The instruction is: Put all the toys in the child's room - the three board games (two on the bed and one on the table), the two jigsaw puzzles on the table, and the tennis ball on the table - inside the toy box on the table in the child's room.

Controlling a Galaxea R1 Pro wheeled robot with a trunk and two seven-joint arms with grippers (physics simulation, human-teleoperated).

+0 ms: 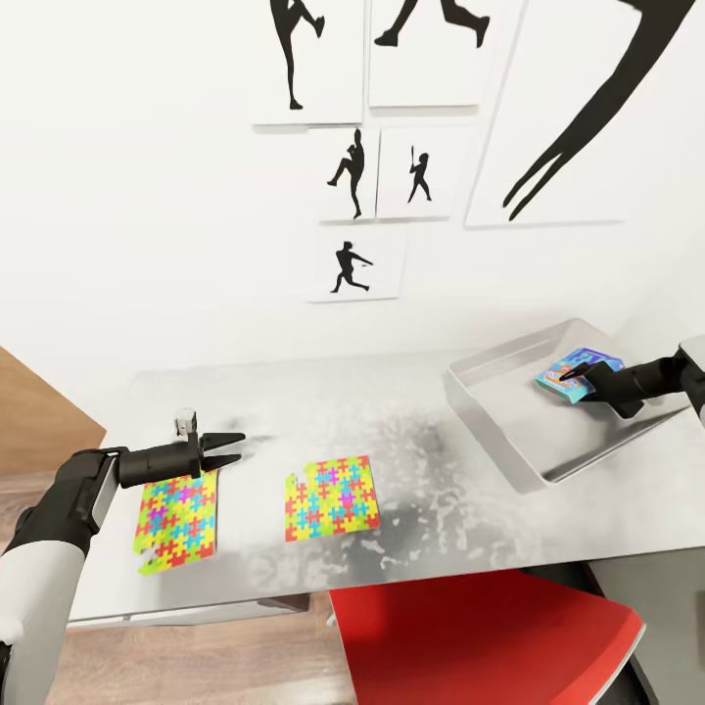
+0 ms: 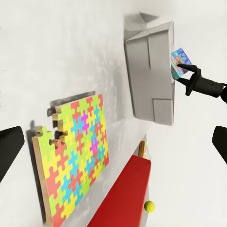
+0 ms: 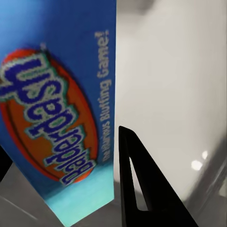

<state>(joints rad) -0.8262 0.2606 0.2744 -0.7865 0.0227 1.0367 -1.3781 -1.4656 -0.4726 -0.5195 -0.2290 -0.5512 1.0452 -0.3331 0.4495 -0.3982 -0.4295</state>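
Two jigsaw puzzles lie flat on the white-grey table [image 1: 411, 431]: one [image 1: 176, 519] at the left, one [image 1: 330, 497] near the middle. My left gripper [image 1: 230, 448] hovers open just above the left puzzle's far edge, with nothing between its fingers. Its wrist view looks over the middle puzzle [image 2: 75, 161]. The light-grey toy box [image 1: 509, 431] stands at the table's right end. My right gripper [image 1: 578, 377] is above it, shut on a blue board game [image 1: 573, 372] held tilted. The game's printed face [image 3: 52, 109] shows between the fingers. A tennis ball [image 2: 149, 206] shows past the table's front edge.
A red chair [image 1: 480, 636] is tucked under the table's front edge, right of centre. A white wall with black silhouette pictures [image 1: 357, 264] stands close behind the table. Wood-plank floor [image 1: 39, 411] shows at the left.
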